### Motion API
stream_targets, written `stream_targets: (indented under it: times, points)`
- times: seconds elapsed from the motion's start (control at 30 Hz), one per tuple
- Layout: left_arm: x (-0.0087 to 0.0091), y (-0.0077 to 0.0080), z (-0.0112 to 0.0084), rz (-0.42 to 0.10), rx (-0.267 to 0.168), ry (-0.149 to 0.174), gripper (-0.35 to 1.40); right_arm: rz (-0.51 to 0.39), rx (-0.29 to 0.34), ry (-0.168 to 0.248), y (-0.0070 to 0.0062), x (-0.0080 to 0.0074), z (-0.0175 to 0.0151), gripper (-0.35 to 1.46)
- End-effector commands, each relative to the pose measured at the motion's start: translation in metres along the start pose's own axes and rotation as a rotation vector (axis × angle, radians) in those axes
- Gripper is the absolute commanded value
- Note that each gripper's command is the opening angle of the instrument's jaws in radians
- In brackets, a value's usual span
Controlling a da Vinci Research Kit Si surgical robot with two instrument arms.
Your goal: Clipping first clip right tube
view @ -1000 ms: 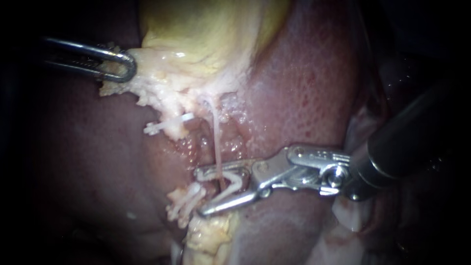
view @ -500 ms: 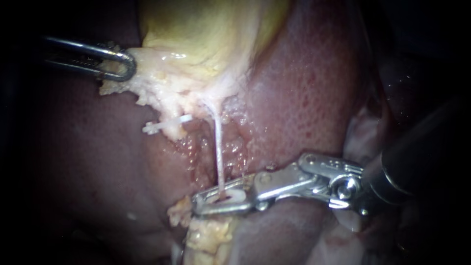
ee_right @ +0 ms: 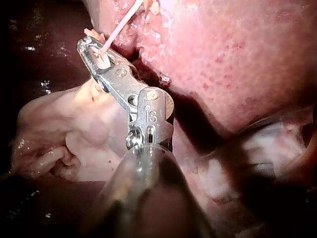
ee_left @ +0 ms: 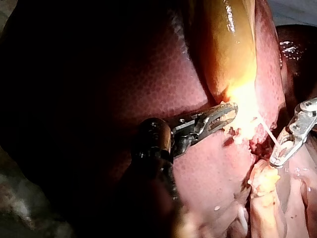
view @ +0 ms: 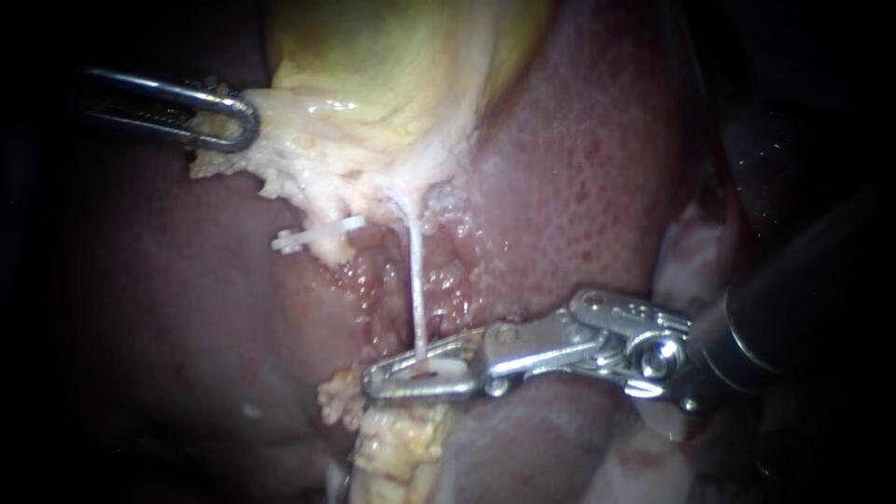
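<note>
At the lower edge of the liver [view: 579, 168], your right instrument's claw [view: 411, 378] is closed on the thin right tube [view: 413, 280], low on it. This tube looks soft, taut, easily torn. Your left claw [view: 229, 121] grips the gallbladder [view: 392, 65] at its pale fringe.

Our right instrument [view: 373, 383] has closed. A second ago its jaws stood wide apart around the tube [view: 415, 280], with the white clip [view: 441, 370] spread open between them. Now they lie nearly together, and the clip is pressed flat between them on the tube. In the last half second they've squeezed only a touch flatter. The wrist has drawn back a little along its shaft, and the tube ahead of the jaws runs straighter.
</note>
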Motion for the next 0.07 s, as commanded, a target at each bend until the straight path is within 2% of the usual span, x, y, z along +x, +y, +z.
stream_targets:
  times: [0.03,0.07]
  points:
    - [0.0000,0.0000,0.0000,0.000,0.000,0.000,-0.35,-0.001,0.000,0.000,0.0000,-0.0001,0.0000,-0.35]
    - [0.0000,-0.0001,0.0000,0.000,0.000,0.000,-0.35,-0.001,0.000,-0.001,0.0001,-0.0001,0.0001,-0.35]
